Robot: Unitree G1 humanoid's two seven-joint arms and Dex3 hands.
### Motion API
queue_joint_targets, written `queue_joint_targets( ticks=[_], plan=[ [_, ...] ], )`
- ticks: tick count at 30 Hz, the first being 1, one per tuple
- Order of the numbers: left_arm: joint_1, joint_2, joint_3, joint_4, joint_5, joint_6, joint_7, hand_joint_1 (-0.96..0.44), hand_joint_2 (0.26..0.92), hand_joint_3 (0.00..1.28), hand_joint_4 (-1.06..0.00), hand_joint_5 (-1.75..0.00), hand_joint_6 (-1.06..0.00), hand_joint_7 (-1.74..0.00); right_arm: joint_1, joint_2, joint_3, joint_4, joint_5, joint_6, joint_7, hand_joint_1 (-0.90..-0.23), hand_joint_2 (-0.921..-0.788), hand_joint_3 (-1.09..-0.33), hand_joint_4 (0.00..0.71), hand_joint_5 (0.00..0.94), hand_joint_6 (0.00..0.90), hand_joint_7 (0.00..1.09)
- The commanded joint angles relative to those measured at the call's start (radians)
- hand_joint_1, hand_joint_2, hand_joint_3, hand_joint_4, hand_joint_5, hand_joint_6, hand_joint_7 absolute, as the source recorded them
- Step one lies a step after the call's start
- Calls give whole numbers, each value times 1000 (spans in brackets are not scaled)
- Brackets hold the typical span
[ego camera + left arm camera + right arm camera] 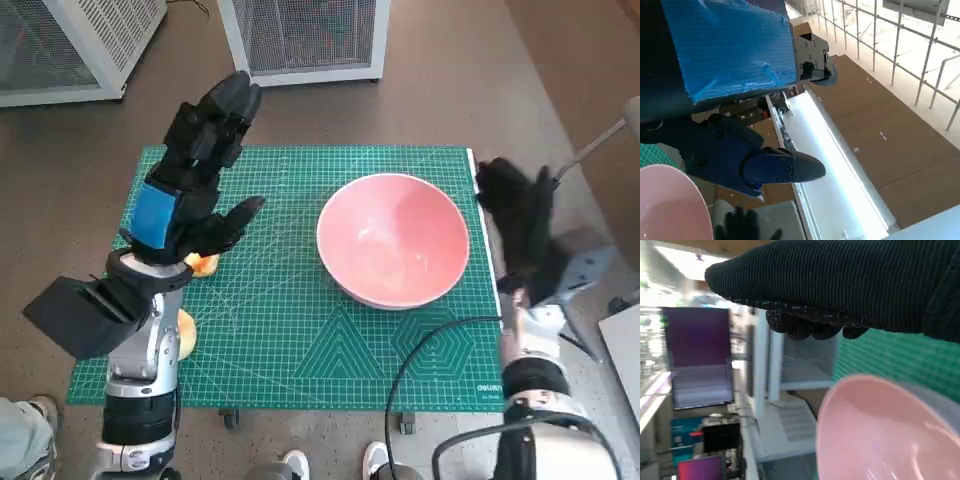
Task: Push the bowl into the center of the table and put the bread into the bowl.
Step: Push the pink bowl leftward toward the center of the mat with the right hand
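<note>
**Bowl right of mat center, bread under left arm**

L hand raised over the mat's left part, fingers spread, holding nothing. Bread on green mat, partly hidden under L hand; a 2nd yellowish piece beside L forearm, can't tell what it is. Pink bowl upright, empty, right of mat center. R hand at mat's right edge, just beside bowl rim; contact unclear. R fingers look loosely extended, nothing held.
</note>
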Motion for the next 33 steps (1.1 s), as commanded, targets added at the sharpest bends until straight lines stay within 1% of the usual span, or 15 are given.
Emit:
queue_joint_targets(
  ticks=[1, 8, 12, 20, 31, 33],
  plan=[
    [10, 13, 8, -16, -9, 2, -4, -667, 921, 314, -211, -2, -71, -450, 10, 36, 4, 22, -15, 59, -27, -627, -921, -748, 191, 2, 224, 171],
    [18, 18, 11, -32, -3, 9, 5, -664, 921, 311, -212, -2, -72, -450, -5, 76, 16, 22, -26, 91, -45, -612, -921, -759, 197, 4, 232, 160],
    [24, 17, 12, -40, -4, 16, 9, -659, 921, 311, -212, -2, -72, -449, -18, 102, 13, 22, -26, 106, -46, -598, -921, -771, 198, 3, 236, 156],
    [41, 20, 14, -52, 17, 7, 27, -669, 921, 314, -215, -3, -77, -447, -48, 152, 5, 24, -17, 135, -40, -596, -921, -784, 200, 3, 243, 151],
    [56, 28, 22, -57, 11, -6, 29, -676, 921, 316, -224, -6, -85, -438, -86, 197, -2, 30, -18, 170, -43, -590, -921, -786, 194, 0, 247, 145],
    [61, 28, 22, -63, 15, -5, 32, -679, 921, 316, -224, -5, -87, -436, -91, 206, -6, 31, -14, 175, -40, -592, -921, -785, 194, 0, 253, 146]
  ],
)
